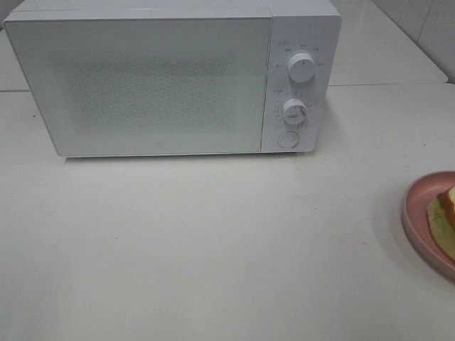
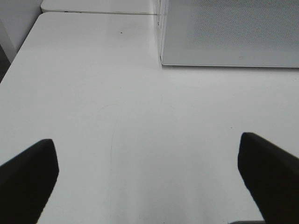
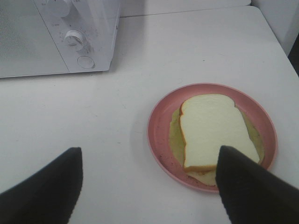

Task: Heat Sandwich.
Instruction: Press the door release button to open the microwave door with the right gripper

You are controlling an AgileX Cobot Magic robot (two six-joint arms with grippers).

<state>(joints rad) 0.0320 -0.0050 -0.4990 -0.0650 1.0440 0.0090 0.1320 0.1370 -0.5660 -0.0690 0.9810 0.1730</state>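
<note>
The sandwich (image 3: 210, 126), pale bread with an orange-brown crust over yellow-green filling, lies on a round pink plate (image 3: 156, 126). In the high view only a slice of the sandwich (image 1: 446, 213) and the plate (image 1: 416, 206) show at the right edge. The white microwave (image 1: 156, 78) stands at the back with its door shut. My right gripper (image 3: 150, 151) hovers open above the table beside the plate, and one finger covers the plate's near side. Over bare table, my left gripper (image 2: 145, 142) is open and holds nothing. Neither gripper shows in the high view.
The microwave's control panel carries two knobs (image 1: 303, 69) (image 1: 293, 111) and a round button (image 1: 288, 139) on its right side. The white table (image 1: 213, 249) stretches in front of it. A second table surface (image 1: 384, 50) joins behind.
</note>
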